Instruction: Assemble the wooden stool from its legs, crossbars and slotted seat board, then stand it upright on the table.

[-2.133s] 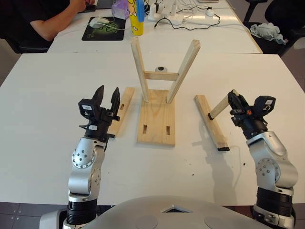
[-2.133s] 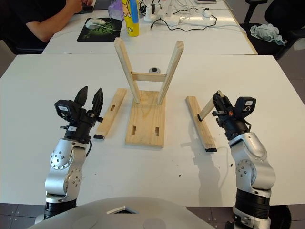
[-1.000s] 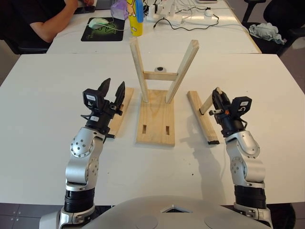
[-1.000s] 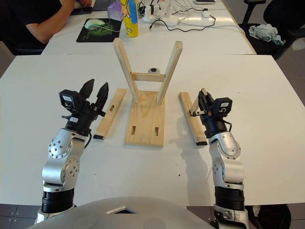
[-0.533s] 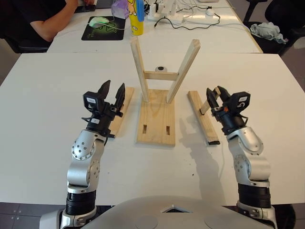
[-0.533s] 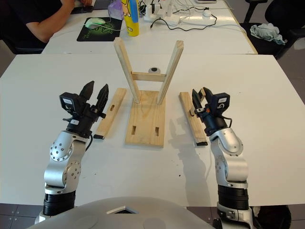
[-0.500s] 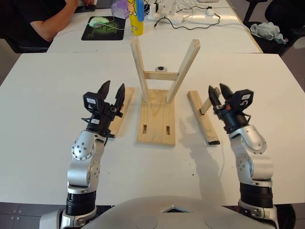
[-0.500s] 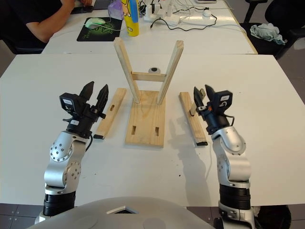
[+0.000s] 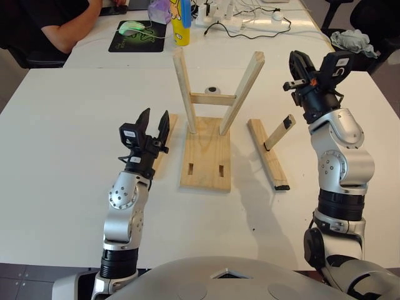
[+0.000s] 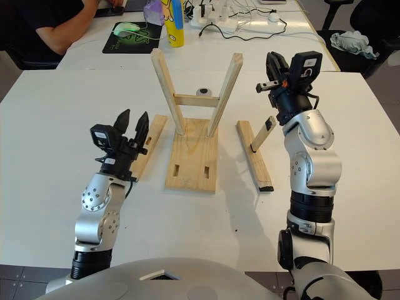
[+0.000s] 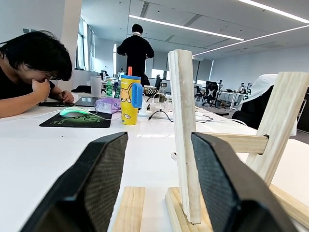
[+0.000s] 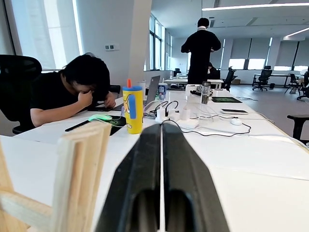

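The slotted seat board (image 9: 205, 156) lies flat mid-table. Two legs (image 9: 185, 90) (image 9: 242, 92) stand up from its far end, joined by a crossbar (image 9: 212, 99). A loose leg (image 10: 154, 134) lies left of the board, just beyond my open left gripper (image 9: 154, 120); the left wrist view has that leg (image 11: 130, 209) between the spread fingers (image 11: 99, 181). Right of the board lies another leg (image 9: 267, 155) with a short crossbar (image 9: 279, 131) slanting up from it. My right gripper (image 9: 299, 65) is raised above and beyond that piece, shut and holding nothing; its fingers (image 12: 145, 164) press together.
A small dark round object (image 9: 212, 90) sits on the table behind the upright legs. On the far desk are a yellow bottle (image 9: 182, 19), a mouse on a black pad (image 9: 132, 34), cables and a seated person's arm. White tabletop lies open on both sides.
My right gripper has left the slanting crossbar, risen up and away toward the far side, and shut. The leg piece stays on the table. My left arm shifted slightly toward the board.
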Action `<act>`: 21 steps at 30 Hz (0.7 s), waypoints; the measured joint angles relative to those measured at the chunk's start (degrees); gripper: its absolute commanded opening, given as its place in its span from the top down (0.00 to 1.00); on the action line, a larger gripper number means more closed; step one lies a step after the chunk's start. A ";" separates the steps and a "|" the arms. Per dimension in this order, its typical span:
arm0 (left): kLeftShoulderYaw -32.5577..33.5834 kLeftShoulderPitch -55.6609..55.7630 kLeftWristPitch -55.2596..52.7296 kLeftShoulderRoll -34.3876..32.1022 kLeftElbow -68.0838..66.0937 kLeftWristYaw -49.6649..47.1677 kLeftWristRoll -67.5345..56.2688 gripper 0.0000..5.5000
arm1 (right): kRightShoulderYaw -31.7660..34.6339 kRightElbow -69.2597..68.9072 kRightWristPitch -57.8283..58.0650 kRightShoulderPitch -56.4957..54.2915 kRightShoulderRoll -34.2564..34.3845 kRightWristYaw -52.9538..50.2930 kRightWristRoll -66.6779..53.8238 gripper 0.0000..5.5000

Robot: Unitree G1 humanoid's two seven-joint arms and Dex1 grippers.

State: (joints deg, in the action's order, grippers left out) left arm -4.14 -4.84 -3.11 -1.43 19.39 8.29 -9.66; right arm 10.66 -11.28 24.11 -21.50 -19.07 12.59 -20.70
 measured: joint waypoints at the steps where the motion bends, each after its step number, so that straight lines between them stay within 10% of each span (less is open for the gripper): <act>1: -0.24 0.45 -0.01 0.58 -0.22 -0.37 0.29 0.56 | 0.00 0.46 0.06 0.16 0.02 0.04 0.01 1.00; 21: -1.11 0.64 0.04 1.61 -0.30 -1.33 1.14 0.56 | 1.88 0.20 1.69 -1.85 -0.37 0.16 0.05 1.00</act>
State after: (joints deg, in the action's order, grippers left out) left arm -5.25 -4.20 -3.07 0.17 19.09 6.96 -8.52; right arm 12.54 -11.08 25.80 -23.35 -19.44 12.75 -20.65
